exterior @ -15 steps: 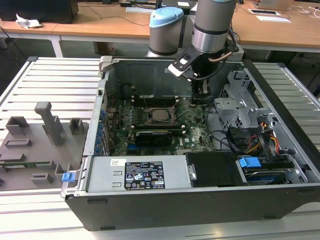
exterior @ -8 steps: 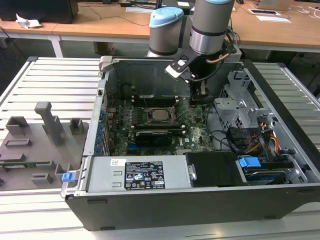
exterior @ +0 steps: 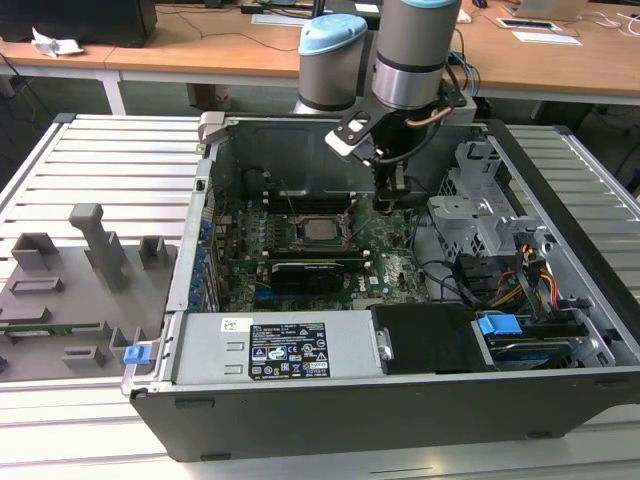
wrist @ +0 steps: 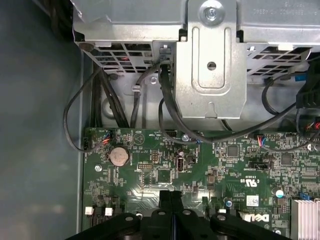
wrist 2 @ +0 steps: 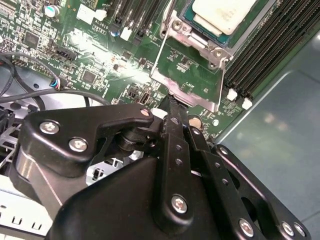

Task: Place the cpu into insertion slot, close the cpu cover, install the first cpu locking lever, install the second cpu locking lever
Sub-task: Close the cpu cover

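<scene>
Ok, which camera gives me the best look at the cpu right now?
The exterior view: the whole cpu shows there, unblocked, in the middle of the green board. The second wrist view is closer, but its silver top is cut off by the picture's edge.

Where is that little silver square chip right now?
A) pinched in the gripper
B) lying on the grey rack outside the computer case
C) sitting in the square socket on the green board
C: in the exterior view the cpu lies in the insertion slot on the board, while the gripper hangs to that view's right of it, shut with nothing in it.
</scene>
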{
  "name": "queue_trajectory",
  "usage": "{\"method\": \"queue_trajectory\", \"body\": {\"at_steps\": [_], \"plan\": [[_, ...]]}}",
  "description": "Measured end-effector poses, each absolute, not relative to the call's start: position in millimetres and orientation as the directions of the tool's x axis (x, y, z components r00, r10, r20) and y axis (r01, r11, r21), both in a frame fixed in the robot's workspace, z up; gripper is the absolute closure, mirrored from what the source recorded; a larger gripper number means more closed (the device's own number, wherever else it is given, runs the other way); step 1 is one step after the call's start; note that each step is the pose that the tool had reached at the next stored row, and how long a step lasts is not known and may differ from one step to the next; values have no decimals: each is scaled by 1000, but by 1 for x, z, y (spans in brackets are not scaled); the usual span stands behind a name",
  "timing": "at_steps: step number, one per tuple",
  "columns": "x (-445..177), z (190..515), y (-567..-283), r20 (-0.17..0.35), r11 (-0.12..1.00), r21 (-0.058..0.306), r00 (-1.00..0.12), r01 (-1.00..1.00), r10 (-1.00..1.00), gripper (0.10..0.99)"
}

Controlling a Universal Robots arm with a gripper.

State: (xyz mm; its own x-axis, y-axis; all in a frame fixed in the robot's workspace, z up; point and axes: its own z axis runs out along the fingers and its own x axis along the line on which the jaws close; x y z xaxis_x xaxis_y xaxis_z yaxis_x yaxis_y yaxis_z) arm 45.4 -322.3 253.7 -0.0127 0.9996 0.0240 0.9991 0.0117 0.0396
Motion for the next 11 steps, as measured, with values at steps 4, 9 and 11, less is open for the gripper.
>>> {"method": "queue_trajectory", "body": {"at_steps": [4,9,11], "plan": [[43,254,-322,24,12,40,-13,999,1000,980],[39,253,-322,24,12,40,-13,999,1000,980],[39,253,-322,24,12,40,-13,999,1000,980]]}}
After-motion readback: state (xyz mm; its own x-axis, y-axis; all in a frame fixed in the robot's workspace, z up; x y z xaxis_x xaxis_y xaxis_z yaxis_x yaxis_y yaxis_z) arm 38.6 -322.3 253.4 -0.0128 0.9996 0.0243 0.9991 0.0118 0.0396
